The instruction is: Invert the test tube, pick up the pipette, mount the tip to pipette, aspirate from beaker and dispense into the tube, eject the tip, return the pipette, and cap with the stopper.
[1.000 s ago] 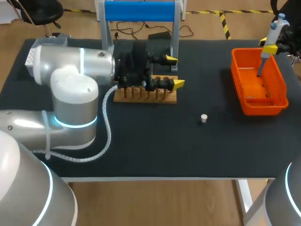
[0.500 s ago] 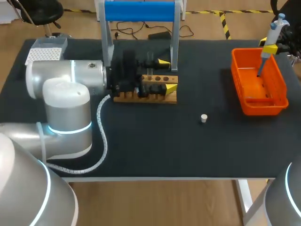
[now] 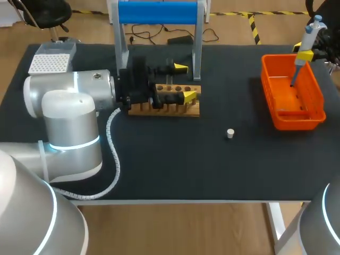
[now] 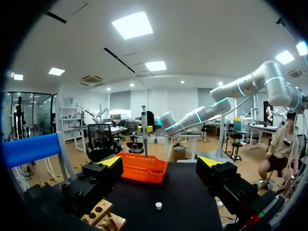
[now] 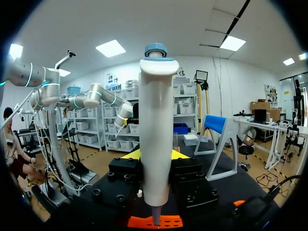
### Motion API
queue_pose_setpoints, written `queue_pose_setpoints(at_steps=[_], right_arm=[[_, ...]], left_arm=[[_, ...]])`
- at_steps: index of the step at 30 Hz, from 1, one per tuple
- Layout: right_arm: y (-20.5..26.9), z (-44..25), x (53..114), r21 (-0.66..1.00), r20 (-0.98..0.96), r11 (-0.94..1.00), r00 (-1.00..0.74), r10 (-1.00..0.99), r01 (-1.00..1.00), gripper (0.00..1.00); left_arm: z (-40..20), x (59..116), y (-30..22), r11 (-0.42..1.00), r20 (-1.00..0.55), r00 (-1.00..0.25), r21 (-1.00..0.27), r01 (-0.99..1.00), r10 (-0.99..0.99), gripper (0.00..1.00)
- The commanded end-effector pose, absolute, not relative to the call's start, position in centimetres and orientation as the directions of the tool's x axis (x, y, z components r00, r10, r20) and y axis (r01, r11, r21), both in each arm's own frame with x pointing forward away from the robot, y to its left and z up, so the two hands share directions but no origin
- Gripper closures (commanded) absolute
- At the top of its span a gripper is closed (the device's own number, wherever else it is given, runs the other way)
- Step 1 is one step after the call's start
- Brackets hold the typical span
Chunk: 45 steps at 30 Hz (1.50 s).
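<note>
One long white plastic pipette with a blue top [image 3: 310, 35] points down into the one orange plastic basket [image 3: 297, 122] at the right of the black surface [image 3: 223, 170]. The right gripper [image 3: 304, 55] is clamped on it. The left gripper [image 3: 185, 82] is spread wide above the one wooden rack with holes [image 3: 183, 110]. One small round white stopper [image 3: 230, 133] lies between rack and basket. One white box of tiny holes [image 3: 50, 62] sits far left.
</note>
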State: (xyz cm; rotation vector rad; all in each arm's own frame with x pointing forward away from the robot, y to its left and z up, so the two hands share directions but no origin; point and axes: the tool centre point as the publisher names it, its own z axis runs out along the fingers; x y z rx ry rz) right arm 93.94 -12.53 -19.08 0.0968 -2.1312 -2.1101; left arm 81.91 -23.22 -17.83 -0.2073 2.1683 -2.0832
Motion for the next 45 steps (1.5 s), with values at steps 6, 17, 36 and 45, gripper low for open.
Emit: queue_pose_setpoints(at_steps=[6, 17, 36, 45], right_arm=[[-12.6, -19.0, 94.0, 0.998, 0.055, 0.016, -0.988, -0.147, 0.053, 1.00], [-12.6, -19.0, 94.0, 0.998, 0.055, 0.016, -0.988, -0.147, 0.053, 1.00], [-12.6, -19.0, 94.0, 0.998, 0.055, 0.016, -0.988, -0.147, 0.053, 1.00], [-10.0, -16.7, 90.1, 0.996, 0.029, 0.082, -0.990, -0.139, 0.017, 1.00]], left_arm=[[-17.1, 82.1, -22.8, 0.068, 0.019, -0.980, -0.997, -0.033, -0.198, 0.00], [-16.9, 82.0, -22.3, 0.070, 0.007, -0.980, -0.997, -0.021, -0.201, 0.00], [-16.9, 82.0, -22.3, 0.070, 0.007, -0.980, -0.997, -0.021, -0.201, 0.00], [-16.9, 82.0, -22.3, 0.070, 0.007, -0.980, -0.997, -0.021, -0.201, 0.00]])
